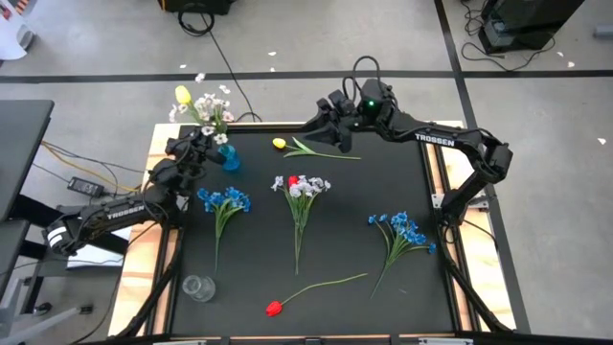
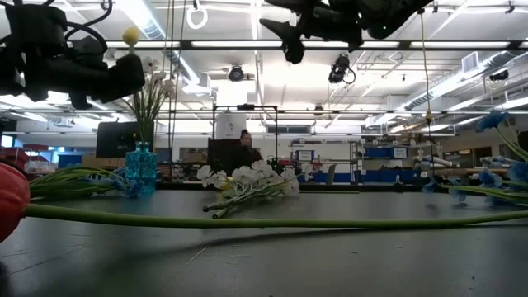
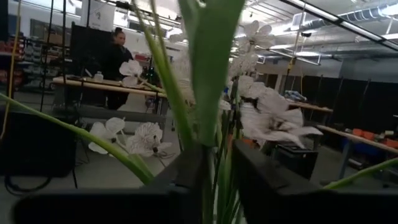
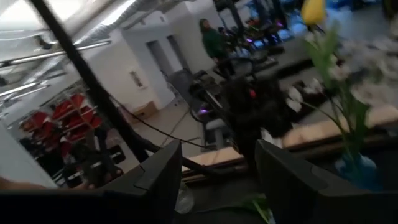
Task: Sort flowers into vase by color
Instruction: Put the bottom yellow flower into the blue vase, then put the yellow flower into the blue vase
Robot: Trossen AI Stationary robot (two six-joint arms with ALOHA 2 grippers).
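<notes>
The blue vase (image 1: 230, 157) stands near the far left corner of the counter (image 1: 383, 297) and holds a yellow tulip (image 1: 183, 94) together with a white blossom spray (image 1: 213, 107). The left gripper (image 1: 207, 137) sits just beside the vase at stem height; in its wrist view the fingers (image 3: 186, 177) are spread a little, with green stems and a broad leaf standing between them, though whether they actually touch the stems cannot be told.

The right gripper (image 1: 326, 113) hangs above the far edge of the counter, over a second yellow tulip (image 1: 280, 144) that lies flat there with its stem running toward the right. Its fingers (image 4: 158, 174) are spread apart and hold nothing.

At mid-counter lies a white spray (image 1: 303, 185) with a red bloom among its heads. A blue blossom spray (image 1: 224, 200) lies toward the left edge, and another blue spray (image 1: 402, 230) toward the right edge. A red tulip (image 1: 275, 308) lies at the near edge, its stem angled up and right. A clear glass vase (image 1: 198, 287) stands near the near left corner, apart from all flowers.

A person (image 3: 115, 53) stands in the room beyond the counter.
</notes>
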